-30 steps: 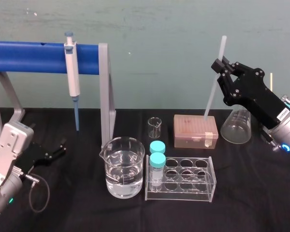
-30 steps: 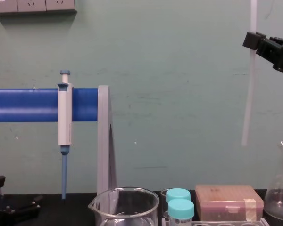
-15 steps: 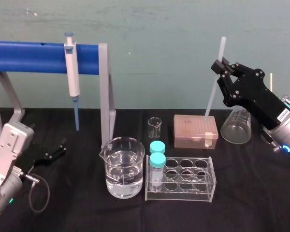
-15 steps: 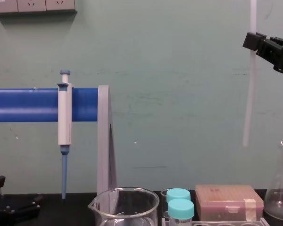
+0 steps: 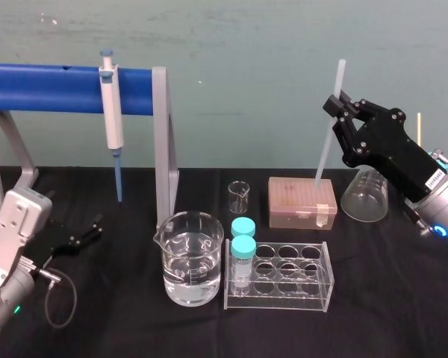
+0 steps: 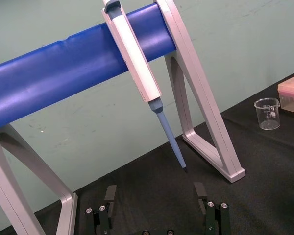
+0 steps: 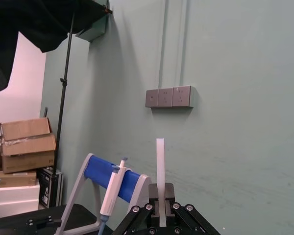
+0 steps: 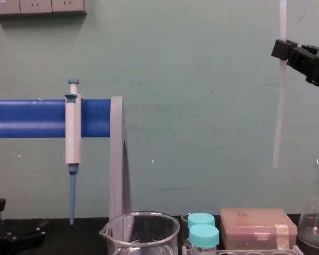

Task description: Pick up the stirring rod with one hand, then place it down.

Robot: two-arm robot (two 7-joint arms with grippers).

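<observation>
The stirring rod (image 5: 325,153) was clamped near-upright by the right gripper (image 5: 337,110); the left gripper (image 5: 86,233) was parked, fingers spread.

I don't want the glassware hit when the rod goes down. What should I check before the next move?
1. Right pincer shut on the stirring rod: ok.
2. Rod held near upright, slightly tilted: ok.
3. Rod's lower end hangs clear of the brown box and the flask: ok.
4. Left pincer open, parked low at the table's left, far from the rod: ok.
5. Grip firm enough that the rod won't slip: cannot tell.
</observation>
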